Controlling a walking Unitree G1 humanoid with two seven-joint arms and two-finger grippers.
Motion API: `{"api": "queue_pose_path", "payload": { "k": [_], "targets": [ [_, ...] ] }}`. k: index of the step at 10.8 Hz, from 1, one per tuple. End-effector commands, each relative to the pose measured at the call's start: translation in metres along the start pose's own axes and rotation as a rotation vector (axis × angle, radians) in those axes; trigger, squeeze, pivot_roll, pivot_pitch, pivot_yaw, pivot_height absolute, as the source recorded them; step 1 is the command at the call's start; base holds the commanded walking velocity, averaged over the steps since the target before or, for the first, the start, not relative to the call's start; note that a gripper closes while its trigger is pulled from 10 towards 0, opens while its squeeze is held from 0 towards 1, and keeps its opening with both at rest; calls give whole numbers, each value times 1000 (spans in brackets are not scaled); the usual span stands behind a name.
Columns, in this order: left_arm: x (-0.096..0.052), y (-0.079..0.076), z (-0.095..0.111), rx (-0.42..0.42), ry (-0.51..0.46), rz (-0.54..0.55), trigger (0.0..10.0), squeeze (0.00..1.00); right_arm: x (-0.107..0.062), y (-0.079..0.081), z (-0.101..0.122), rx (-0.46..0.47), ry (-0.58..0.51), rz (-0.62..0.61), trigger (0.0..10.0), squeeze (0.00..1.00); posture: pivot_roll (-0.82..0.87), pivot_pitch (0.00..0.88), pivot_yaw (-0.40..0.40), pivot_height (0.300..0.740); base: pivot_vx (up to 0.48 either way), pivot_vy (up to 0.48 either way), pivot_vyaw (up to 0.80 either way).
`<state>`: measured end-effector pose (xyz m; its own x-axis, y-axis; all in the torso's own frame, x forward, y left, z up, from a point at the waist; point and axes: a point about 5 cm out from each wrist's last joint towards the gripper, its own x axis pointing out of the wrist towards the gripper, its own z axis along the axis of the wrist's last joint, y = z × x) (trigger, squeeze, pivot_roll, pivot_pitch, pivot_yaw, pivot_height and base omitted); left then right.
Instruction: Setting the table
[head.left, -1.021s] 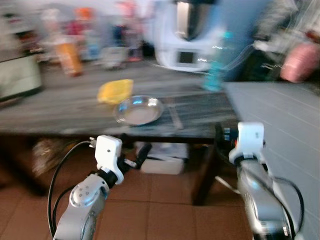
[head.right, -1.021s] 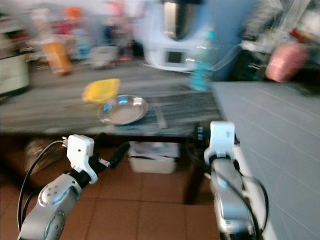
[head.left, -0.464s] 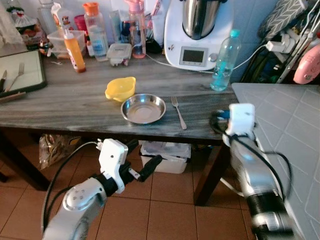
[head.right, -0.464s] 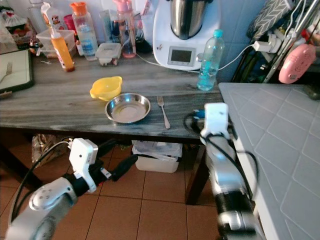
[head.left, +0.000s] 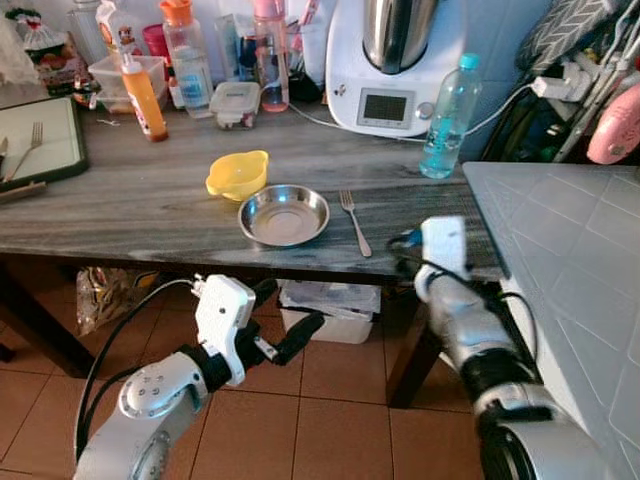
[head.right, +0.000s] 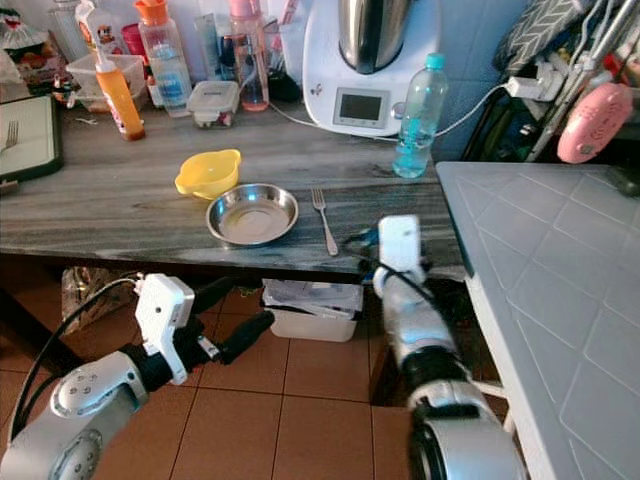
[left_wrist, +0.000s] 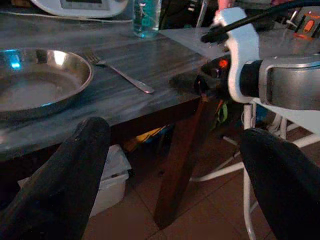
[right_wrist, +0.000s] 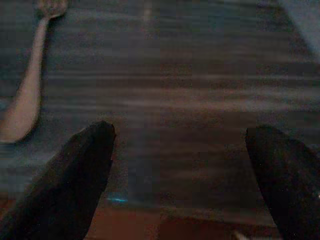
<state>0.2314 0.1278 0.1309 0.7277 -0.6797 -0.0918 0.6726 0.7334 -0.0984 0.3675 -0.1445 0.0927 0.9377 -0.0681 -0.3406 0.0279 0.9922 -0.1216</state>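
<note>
Since the thin silver metal fork (head.left: 354, 222) at frame centre looks light, stiff and slippery, the spread-fingered right gripper (right_wrist: 175, 185) should pinch its handle.

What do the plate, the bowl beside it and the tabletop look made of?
Plate: likely polished steel, with a bright mirror sheen and reflected highlights. Bowl: probably plastic, opaque yellow with an even, dull surface. Tabletop: grey wood-grain streaks, matte; solid wood or laminate cannot be told.

The right gripper (right_wrist: 180, 175) is spread wide above the dark wood-grain tabletop (right_wrist: 190, 85); a blurred fork (right_wrist: 27, 95) lies at the frame's upper left.
</note>
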Motion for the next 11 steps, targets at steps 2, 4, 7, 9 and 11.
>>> {"api": "queue_pose_path", "payload": {
  "k": [2,4,7,9,11],
  "targets": [
    [-3,0,6,16,-5,-10,10000,0,3,9,6,-3,-3,26,10000,0,173,66,12,740,0,0,0],
    [-7,0,6,17,4,-6,10000,0,4,14,5,-11,9,33,10000,0,188,72,12,740,0,0,0],
    [-11,0,6,17,17,6,10000,0,4,26,2,-11,28,70,10000,0,200,73,14,740,0,0,0],
    [-11,2,7,17,20,14,10000,0,3,38,1,-15,32,122,10000,0,199,75,15,740,0,0,0],
    [-11,1,5,15,23,15,10000,0,2,44,0,-17,34,149,10000,0,199,76,13,740,0,0,0]
  ]
}}
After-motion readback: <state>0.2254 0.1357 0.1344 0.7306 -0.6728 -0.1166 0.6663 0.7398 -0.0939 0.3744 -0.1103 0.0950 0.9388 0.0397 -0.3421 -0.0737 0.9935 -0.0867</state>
